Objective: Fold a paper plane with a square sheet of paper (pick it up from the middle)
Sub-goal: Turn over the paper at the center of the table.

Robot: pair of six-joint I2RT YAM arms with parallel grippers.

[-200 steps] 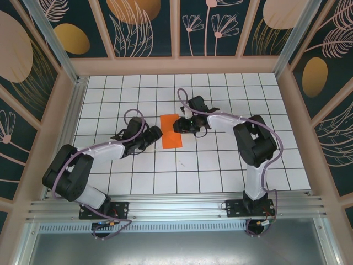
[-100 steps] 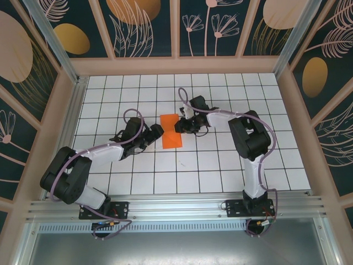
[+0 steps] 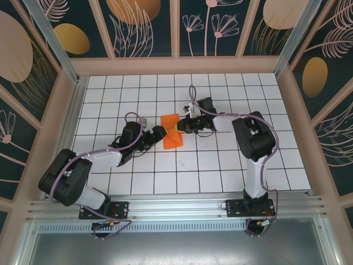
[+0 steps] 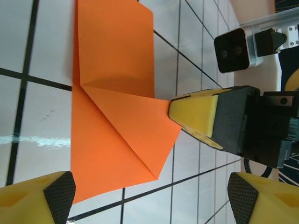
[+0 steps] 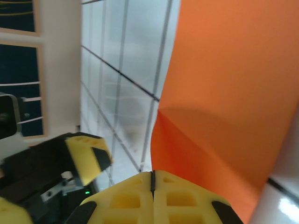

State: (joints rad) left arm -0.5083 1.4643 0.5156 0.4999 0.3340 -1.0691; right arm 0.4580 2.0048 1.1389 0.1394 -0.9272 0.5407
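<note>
Now | white grid worktop (image 3: 220, 165), floral walls (image 3: 143, 27) | creased orange paper (image 3: 171, 136) at centre | left jaws wide at its 9 o'clock | right jaws pinched shut on its 3 o'clock edge | left wrist view shows diagonal fold (image 4: 119, 131)

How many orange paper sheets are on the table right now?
1. The square sheet of paper, partly folded, lies between the open left gripper and the right gripper, which pinches its edge. No other sheet is visible, though the arms could hide a scrap.
</note>
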